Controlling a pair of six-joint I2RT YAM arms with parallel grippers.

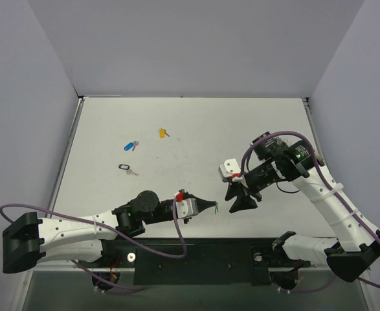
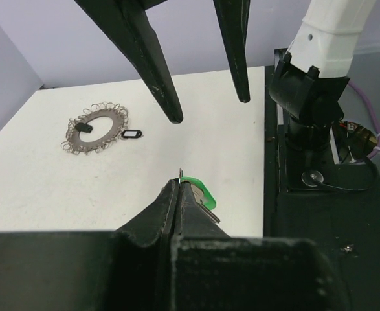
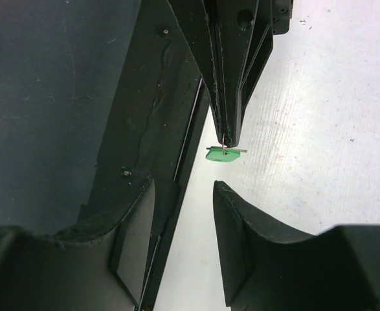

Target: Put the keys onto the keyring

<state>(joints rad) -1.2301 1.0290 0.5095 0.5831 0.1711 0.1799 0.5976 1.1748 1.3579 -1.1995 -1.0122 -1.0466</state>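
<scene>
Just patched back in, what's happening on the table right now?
The left gripper has its fingers shut on the green-headed key, near the front edge of the table. The right gripper faces it with fingers open, close to the key but not touching it. The keyring lies flat farther off, with a black-headed key beside it. The blue-headed key, yellow-headed key and a second black key lie loose on the left.

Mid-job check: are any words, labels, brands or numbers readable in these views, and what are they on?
No readable text in any view.
green-headed key: plain head, no lettering visible.
black-headed key beside the keyring: it has a pale label window, too small to read.
Arm housings and table: no markings visible.
</scene>
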